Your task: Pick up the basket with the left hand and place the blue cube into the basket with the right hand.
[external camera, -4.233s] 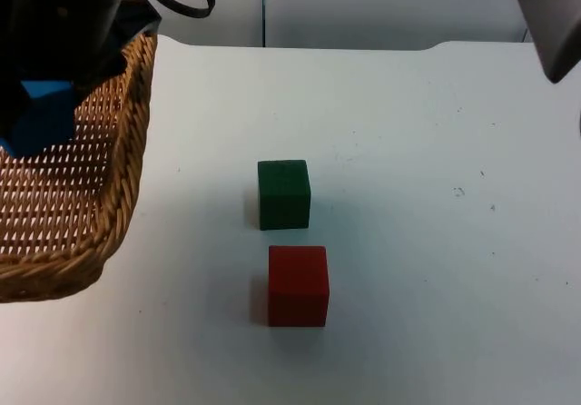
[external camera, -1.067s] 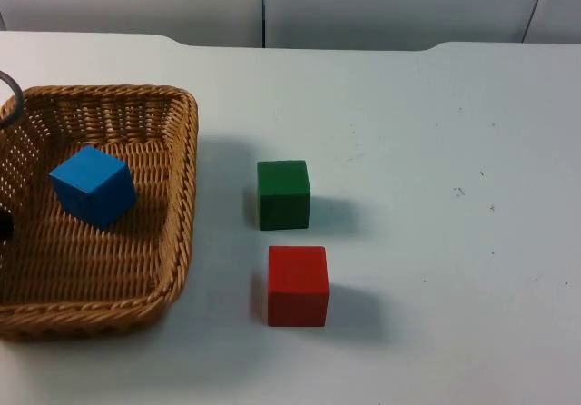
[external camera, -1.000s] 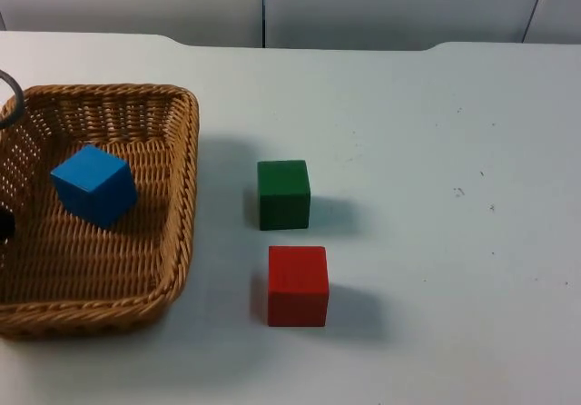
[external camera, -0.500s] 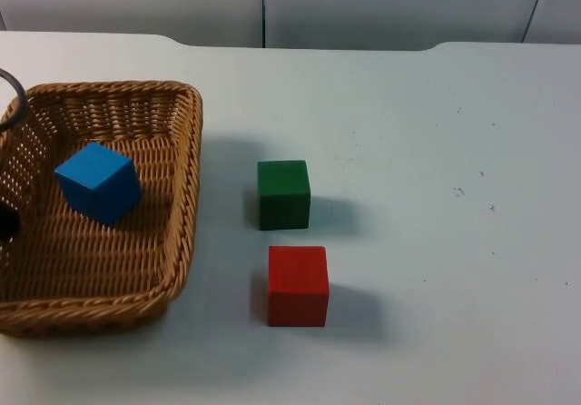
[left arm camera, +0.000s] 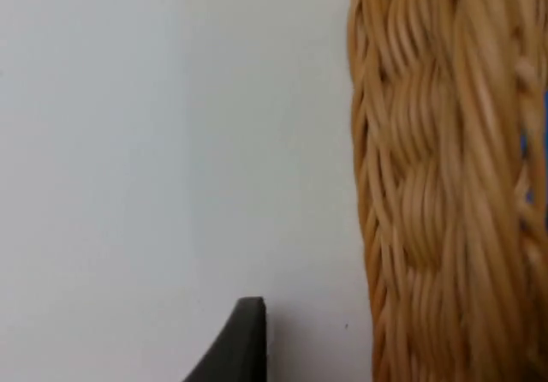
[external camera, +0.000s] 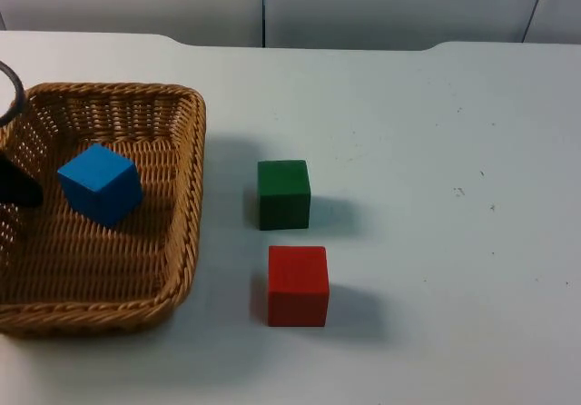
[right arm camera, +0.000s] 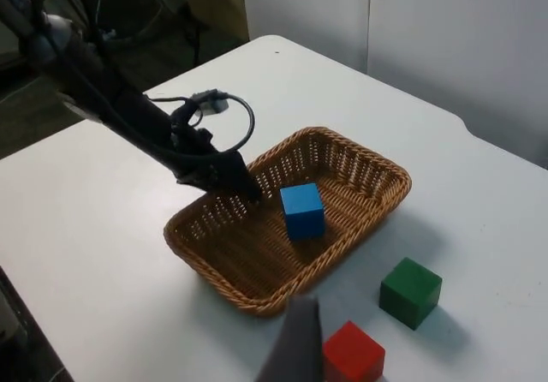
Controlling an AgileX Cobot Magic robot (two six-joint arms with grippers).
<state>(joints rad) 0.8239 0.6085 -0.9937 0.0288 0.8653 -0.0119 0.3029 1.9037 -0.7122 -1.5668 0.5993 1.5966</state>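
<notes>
Right wrist view: blue cube (right arm camera: pixel 302 211) in basket (right arm camera: pixel 257 289), beside left gripper (right arm camera: pixel 248 195) jaws.

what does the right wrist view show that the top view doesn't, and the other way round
Right wrist only: the whole left arm reaching to the basket's far rim, its left claw at that rim.
Top only: the far right part of the table.
Both: the basket, the blue cube inside it, and the green cube and red cube outside on the table.
</notes>
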